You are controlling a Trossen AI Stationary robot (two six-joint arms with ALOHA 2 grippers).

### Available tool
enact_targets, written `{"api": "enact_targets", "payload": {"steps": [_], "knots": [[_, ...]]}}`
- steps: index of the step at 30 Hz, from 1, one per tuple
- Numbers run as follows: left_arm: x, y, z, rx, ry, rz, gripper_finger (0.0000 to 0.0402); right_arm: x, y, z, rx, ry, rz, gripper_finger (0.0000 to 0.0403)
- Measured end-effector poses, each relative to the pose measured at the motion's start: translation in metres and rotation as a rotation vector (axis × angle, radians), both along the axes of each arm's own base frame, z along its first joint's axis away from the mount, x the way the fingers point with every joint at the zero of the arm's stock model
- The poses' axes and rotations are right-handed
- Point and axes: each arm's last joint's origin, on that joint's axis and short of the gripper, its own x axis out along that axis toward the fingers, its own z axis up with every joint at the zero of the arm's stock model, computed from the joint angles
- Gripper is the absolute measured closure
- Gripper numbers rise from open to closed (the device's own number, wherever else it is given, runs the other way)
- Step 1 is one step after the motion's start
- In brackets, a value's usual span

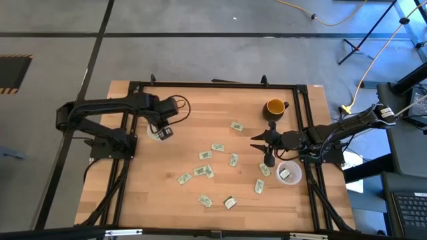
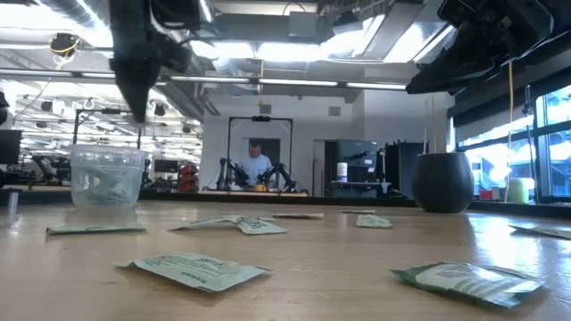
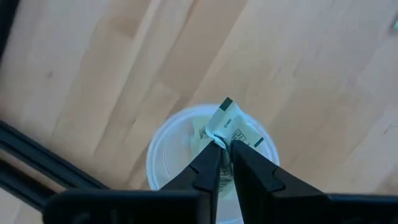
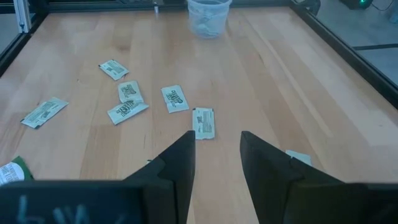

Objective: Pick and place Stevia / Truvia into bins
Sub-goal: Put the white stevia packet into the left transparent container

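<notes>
Your left gripper (image 3: 225, 144) has its jaws pinched on a Stevia packet (image 3: 229, 123), held directly above the left clear cup (image 1: 159, 132) at the table's left side. Your right gripper (image 4: 216, 144) hovers with jaws apart and empty, beside the right clear cup (image 1: 288, 173). Loose packets (image 1: 205, 172) lie scattered across the table's middle, between the two cups.

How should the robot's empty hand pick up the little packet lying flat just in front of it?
The packet lies flat on the wooden table, so nothing sticks up to grab. The open right hand would probably do best coming straight down from above and pinching across the packet's narrow width, one finger on each long edge. It lies apart from the other packets, so there is room.
</notes>
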Motion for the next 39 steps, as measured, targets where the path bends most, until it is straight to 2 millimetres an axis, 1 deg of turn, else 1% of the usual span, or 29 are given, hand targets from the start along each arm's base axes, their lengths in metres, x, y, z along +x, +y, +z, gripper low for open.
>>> {"api": "enact_targets", "payload": {"steps": [4,9,13,15,19,21,25,29,32,34,36,39], "knots": [[-0.006,-0.002,-0.017,-0.049,0.045,0.032,0.0355,0.000,0.000,0.000,0.000,0.000,0.000,0.0272],[-0.014,-0.005,-0.038,-0.068,0.118,0.057,0.0347,0.000,0.000,0.000,0.000,0.000,0.000,0.0272],[-0.020,-0.005,-0.048,-0.050,0.160,0.084,0.0335,0.000,0.000,0.000,0.000,0.000,0.000,0.0272],[-0.021,-0.006,-0.050,-0.048,0.168,0.085,0.0325,0.000,0.000,0.000,0.000,0.000,0.000,0.0272],[-0.020,-0.005,-0.050,-0.047,0.164,0.085,0.0302,0.000,0.000,0.000,0.000,0.000,0.000,0.0272],[-0.018,-0.005,-0.046,-0.046,0.148,0.083,0.0290,0.000,0.000,0.000,0.000,0.000,0.000,0.0272],[-0.011,-0.004,-0.032,-0.050,0.093,0.064,0.0269,0.000,0.000,0.000,0.003,-0.001,-0.002,0.0272],[0.001,-0.007,-0.015,-0.082,-0.024,0.026,0.0257,0.000,0.000,0.000,0.003,-0.001,-0.001,0.0272],[0.018,-0.017,-0.009,-0.121,-0.176,-0.081,0.0253,0.000,0.000,0.000,0.003,-0.001,-0.002,0.0272],[0.030,-0.028,-0.006,-0.124,-0.286,-0.172,0.0251,0.000,0.000,0.000,0.003,-0.001,-0.002,0.0272],[0.040,-0.042,-0.004,-0.117,-0.362,-0.266,0.0251,0.000,0.000,0.000,0.003,-0.001,-0.001,0.0272],[0.050,-0.066,-0.005,-0.111,-0.408,-0.414,0.0251,0.000,0.000,0.000,0.003,-0.001,-0.002,0.0272]]}}
